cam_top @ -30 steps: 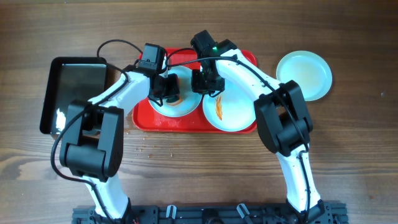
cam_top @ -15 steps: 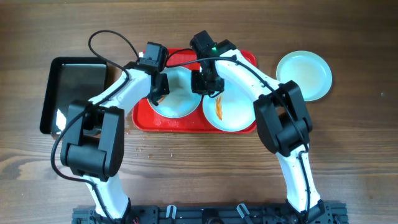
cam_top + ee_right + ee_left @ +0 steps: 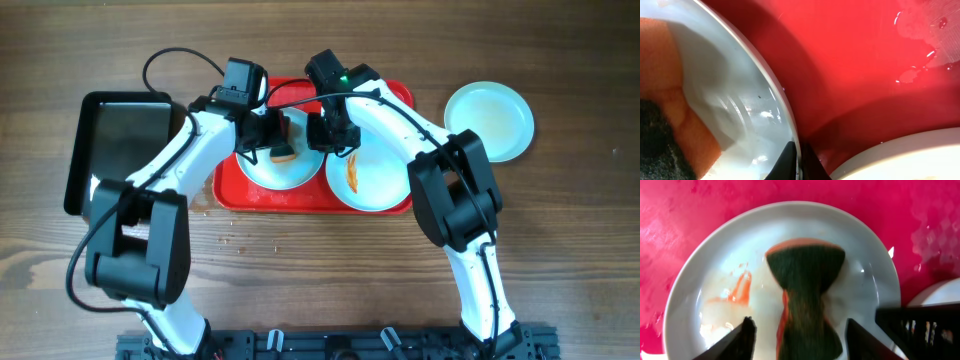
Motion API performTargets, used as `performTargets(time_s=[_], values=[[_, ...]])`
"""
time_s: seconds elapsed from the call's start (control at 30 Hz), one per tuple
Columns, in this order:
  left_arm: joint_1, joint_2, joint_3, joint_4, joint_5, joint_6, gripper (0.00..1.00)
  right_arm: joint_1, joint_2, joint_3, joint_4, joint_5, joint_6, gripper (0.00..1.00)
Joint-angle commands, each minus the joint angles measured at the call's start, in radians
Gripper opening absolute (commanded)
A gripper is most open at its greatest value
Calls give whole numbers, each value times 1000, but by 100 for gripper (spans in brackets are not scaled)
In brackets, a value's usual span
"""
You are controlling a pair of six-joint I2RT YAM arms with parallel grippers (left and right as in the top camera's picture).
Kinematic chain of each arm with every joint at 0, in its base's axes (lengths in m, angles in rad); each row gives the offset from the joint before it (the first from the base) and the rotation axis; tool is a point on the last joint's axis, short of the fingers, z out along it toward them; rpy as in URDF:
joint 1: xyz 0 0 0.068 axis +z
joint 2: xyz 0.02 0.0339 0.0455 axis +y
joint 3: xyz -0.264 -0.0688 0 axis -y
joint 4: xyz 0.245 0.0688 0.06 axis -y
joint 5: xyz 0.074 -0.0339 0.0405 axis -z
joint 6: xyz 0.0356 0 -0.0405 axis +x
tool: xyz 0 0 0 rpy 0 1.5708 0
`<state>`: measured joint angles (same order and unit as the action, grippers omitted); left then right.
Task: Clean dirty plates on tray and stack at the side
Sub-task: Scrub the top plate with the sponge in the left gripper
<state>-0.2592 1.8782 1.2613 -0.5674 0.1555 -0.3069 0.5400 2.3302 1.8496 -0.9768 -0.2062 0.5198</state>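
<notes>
Your left hand [image 3: 801, 341] is closing on the sponge [image 3: 805, 275], its fingers still apart on either side of it. The sponge lies scrub face up on the first plate [image 3: 715, 280], which sits in the red tray [image 3: 680, 210]. Key relation: the sponge's long axis runs straight out from the hand. The visible orange smear [image 3: 737, 287] lies off to the left-finger side, just beside the sponge and not under it. Judged from that, the next stroke should go sideways toward that finger, not forward. Your right hand [image 3: 800, 161] is drawn narrow on the rim of the same plate, off the left hand's right-finger side, with a tip on either side of the edge; I read it as a brace against the scrub. The left hand is the nearer to the smear. The second plate [image 3: 372, 178], streaked orange, lies just beside the right hand on the tray. The third plate [image 3: 490, 120] rests on the table [image 3: 560, 260], well apart from both hands. Hidden: the sponge covers the plate's centre, so any residue beneath it cannot be checked. The left wrist view is blurred, but the fingers at the frame bottom still stand clear of the sponge; there is no firm grip yet.
</notes>
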Motion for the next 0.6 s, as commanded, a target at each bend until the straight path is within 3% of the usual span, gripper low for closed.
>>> performTargets(time_s=[0.0, 0.07, 0.1, 0.2, 0.23, 0.3, 0.57], values=[[1, 50, 1, 35, 11, 4, 49, 7, 7, -2, -15, 23, 5, 4], [1, 70, 1, 40, 11, 4, 49, 7, 7, -2, -15, 23, 5, 4], [1, 80, 1, 42, 11, 4, 40, 7, 7, -2, -15, 23, 5, 4], [1, 99, 1, 57, 12, 4, 32, 7, 7, -2, -15, 23, 5, 4], [1, 99, 1, 64, 12, 4, 26, 7, 7, -2, -15, 24, 5, 4], [1, 99, 1, 77, 10, 5, 4, 7, 7, -2, -15, 24, 5, 4], [-51, 57, 0, 38, 79, -23, 4, 7, 7, -2, -3, 24, 5, 4]])
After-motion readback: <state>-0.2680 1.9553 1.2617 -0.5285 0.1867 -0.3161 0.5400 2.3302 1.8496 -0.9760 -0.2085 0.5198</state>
